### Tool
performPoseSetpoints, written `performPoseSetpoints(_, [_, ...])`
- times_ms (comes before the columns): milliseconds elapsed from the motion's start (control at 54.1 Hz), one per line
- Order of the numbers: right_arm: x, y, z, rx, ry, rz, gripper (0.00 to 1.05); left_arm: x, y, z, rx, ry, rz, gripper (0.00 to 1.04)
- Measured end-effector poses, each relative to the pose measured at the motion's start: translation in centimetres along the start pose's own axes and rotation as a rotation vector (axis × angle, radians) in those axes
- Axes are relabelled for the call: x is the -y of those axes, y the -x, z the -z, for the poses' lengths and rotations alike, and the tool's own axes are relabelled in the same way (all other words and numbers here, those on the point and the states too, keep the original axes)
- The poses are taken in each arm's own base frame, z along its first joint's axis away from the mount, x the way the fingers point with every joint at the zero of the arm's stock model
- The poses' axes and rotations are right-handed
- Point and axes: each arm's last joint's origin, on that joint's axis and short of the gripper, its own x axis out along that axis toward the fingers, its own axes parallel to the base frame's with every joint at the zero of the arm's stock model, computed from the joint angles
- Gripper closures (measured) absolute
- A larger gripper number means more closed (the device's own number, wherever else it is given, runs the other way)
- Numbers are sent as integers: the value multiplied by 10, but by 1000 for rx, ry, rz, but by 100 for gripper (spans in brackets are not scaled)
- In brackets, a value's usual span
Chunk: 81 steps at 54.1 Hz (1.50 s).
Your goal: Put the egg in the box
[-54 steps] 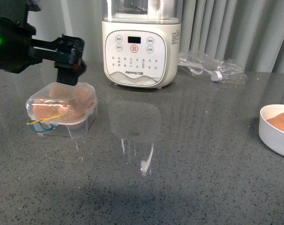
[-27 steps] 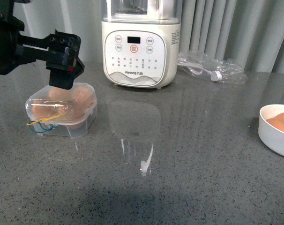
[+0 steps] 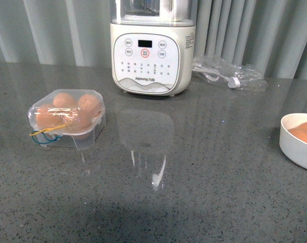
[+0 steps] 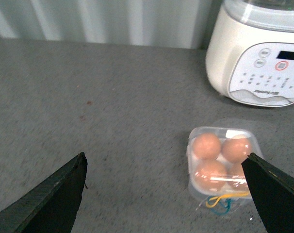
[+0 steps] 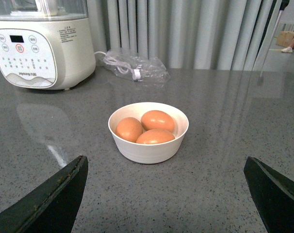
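From the front camera I see neither arm, only the box (image 3: 67, 119) on the desk (image 3: 194, 167) at my left, in front of the blender (image 3: 152, 48). Its clear lid looks down over four brown eggs, with yellow and blue bands trailing off one edge, so I judge the case full.

My left tool (image 4: 166, 194) hangs high above the box (image 4: 220, 162) with its two dark fingers spread wide and nothing between them. My right tool (image 5: 166, 194) is likewise spread wide and empty, looking down on a white bowl (image 5: 148, 132) that holds three more eggs; the nearest candidate egg (image 5: 157, 120) lies on top toward the back.

If I had to lift that egg, I would treat it as light, rigid and brittle — a smooth, curved shell that can squirt out of flat fingers. I would come down from above and close across its short middle, not over the pointed ends, with only enough squeeze to stop it slipping. The three eggs touch one another and the bowl wall is close, so finger clearance is tight; the top one is the easiest to reach.

The box itself looks like thin, springy plastic — light enough to skid on the polished desk if nudged from the side.
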Motion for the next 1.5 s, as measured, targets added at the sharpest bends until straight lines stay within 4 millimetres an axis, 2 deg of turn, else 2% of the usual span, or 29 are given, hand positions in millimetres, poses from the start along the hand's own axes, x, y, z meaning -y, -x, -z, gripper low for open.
performPoseSetpoints(166, [0,0,0,0,0,0,7,-41,45,20,-12,83,-130,7])
performPoseSetpoints(314, [0,0,0,0,0,0,7,-66,67,29,-26,123,-224,7])
performPoseSetpoints(517, [0,0,0,0,0,0,7,-73,81,34,-42,132,-270,7])
performPoseSetpoints(702, [0,0,0,0,0,0,7,-74,85,35,-36,133,-276,7])
performPoseSetpoints(776, [0,0,0,0,0,0,7,-63,84,46,137,52,-49,24])
performPoseSetpoints(813, [0,0,0,0,0,0,7,-53,86,54,175,25,-14,33])
performPoseSetpoints(943, [0,0,0,0,0,0,7,-30,88,76,191,18,8,58])
performPoseSetpoints(1201, [0,0,0,0,0,0,7,-6,89,104,188,29,11,102])
performPoseSetpoints(1497, [0,0,0,0,0,0,7,8,92,122,190,29,15,101])
